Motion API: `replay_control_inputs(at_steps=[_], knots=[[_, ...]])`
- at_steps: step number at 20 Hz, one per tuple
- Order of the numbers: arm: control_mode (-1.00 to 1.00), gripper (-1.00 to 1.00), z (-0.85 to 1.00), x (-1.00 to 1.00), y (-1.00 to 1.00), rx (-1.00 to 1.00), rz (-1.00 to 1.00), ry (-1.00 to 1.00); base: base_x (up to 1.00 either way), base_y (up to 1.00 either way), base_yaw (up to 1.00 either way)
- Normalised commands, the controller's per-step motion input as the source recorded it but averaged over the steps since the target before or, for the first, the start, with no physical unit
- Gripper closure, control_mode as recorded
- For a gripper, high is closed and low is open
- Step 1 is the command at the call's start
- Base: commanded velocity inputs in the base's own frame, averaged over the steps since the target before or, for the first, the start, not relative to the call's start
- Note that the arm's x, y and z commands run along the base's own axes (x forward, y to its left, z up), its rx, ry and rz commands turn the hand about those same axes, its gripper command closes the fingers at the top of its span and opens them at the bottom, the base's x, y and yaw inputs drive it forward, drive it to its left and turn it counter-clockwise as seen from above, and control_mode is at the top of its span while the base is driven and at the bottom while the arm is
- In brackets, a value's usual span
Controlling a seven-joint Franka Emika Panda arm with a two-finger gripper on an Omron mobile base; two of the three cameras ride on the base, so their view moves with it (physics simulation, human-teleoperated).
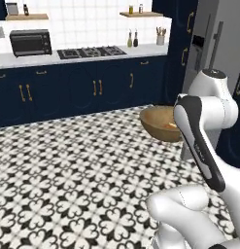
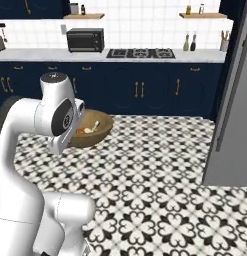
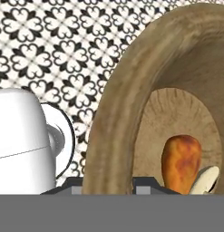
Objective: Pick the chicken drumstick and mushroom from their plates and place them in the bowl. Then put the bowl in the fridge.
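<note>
My pincer [image 3: 113,183] is pinching the wooden bowl [image 3: 131,90] by its rim; the golden-brown drumstick [image 3: 180,163] and pale mushroom [image 3: 206,180] are lying inside, above the patterned floor [image 3: 63,54].

The white arm rises from its base, elbow bent high, forearm reaching forward and down. In the hand view the gripper [image 3: 114,186] sits at the bottom, its two dark fingertips [image 3: 147,185] clamped on either side of the bowl's [image 3: 114,118] rim, carrying it.
</note>
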Motion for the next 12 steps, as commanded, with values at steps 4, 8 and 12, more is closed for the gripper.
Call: replay_control_inputs(at_steps=[4,8,12], knots=[[1.0,1.0,0.0,0.0,0.0,0.0,0.0,0.0,1.0,0.29,-0.11],[1.0,1.0,0.0,0.0,0.0,0.0,0.0,0.0,1.0,0.35,-0.13],[1.0,1.0,0.0,0.0,0.0,0.0,0.0,0.0,1.0,0.42,-0.18]])
